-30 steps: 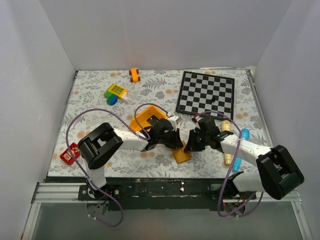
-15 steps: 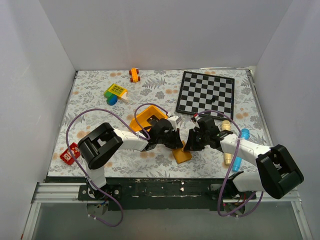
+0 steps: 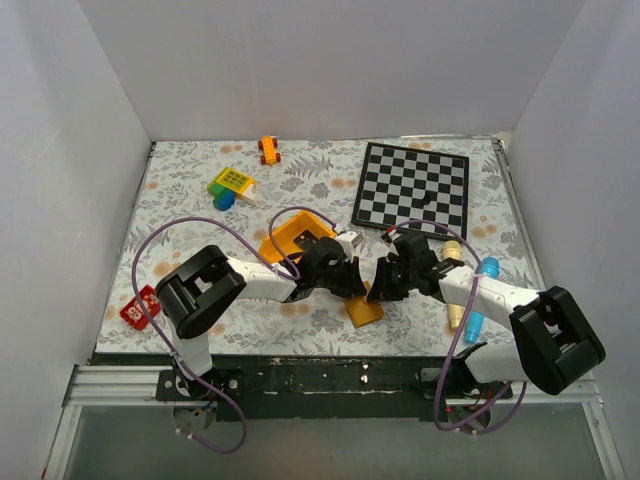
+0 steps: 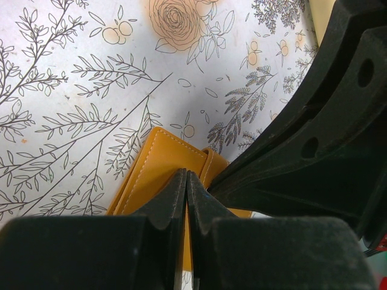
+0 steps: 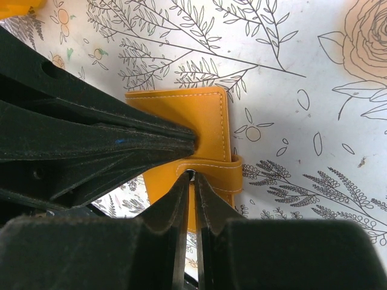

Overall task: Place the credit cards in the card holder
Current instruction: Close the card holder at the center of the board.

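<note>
The tan card holder [image 3: 365, 308] lies folded on the floral cloth near the front edge. It also shows in the left wrist view [image 4: 158, 175] and in the right wrist view [image 5: 202, 118]. Its snap strap [image 5: 225, 172] wraps over one edge. My left gripper [image 3: 357, 284] is shut, and its tips [image 4: 186, 176] rest on the holder's top face. My right gripper [image 3: 379, 291] meets it from the right, its jaws nearly closed [image 5: 192, 177] on the strap's stud end. A black card shows in the yellow bin.
A yellow bin [image 3: 283, 240] stands just behind the left gripper. The chequered board [image 3: 412, 187] lies at the back right. Toy blocks [image 3: 231, 185], an orange toy car [image 3: 268, 150], a red block [image 3: 138, 308] and coloured pegs [image 3: 472, 300] lie around.
Almost nothing has changed. Both grippers stay together over the card holder, and the right arm has shifted very slightly.
</note>
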Controlling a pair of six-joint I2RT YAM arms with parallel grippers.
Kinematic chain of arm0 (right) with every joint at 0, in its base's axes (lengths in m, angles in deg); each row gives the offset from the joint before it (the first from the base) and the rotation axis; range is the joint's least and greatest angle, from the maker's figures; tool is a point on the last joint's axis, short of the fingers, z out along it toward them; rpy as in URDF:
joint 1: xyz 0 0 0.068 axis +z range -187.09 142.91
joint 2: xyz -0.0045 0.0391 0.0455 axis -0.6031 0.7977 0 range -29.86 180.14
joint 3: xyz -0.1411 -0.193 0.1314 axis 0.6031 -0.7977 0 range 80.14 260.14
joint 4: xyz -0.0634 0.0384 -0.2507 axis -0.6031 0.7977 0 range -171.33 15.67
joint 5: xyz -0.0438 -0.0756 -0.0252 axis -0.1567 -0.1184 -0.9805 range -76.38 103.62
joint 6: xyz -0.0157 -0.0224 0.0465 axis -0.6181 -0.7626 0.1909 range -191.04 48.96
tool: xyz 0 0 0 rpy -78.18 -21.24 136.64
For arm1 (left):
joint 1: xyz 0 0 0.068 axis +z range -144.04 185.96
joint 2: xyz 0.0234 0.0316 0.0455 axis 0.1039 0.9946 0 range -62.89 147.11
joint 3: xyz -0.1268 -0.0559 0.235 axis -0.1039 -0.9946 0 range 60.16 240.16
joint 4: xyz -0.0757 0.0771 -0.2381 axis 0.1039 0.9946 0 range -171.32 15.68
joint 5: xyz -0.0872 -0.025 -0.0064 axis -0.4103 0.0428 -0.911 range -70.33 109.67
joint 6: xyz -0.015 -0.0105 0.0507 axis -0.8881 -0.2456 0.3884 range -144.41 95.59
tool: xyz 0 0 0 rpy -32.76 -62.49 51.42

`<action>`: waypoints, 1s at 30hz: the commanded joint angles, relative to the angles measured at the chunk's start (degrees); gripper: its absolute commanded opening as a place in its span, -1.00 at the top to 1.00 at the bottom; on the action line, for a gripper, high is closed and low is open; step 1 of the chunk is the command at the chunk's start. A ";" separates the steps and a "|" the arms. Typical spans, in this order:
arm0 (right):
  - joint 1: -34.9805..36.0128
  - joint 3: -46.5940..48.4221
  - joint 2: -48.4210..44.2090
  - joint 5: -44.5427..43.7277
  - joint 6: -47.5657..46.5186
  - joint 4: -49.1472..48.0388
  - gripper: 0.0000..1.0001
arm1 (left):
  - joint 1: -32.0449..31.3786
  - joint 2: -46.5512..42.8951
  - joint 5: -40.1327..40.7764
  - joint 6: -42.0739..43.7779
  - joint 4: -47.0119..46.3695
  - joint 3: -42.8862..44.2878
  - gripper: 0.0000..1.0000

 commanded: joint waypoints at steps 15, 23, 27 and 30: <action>2.91 3.57 1.82 -4.01 -0.53 -0.62 0.71 | -0.20 0.50 0.62 0.36 2.12 -1.80 1.00; 3.70 4.45 1.99 -5.86 -0.53 -0.01 0.72 | -0.20 0.59 0.53 0.36 2.03 -1.88 1.00; 4.14 4.54 1.29 -6.48 -0.17 -0.18 0.73 | -0.20 0.50 0.53 0.27 1.77 -2.32 1.00; 4.32 5.06 1.20 -6.48 -0.35 0.08 0.73 | -0.20 0.50 0.53 0.36 1.77 -2.23 1.00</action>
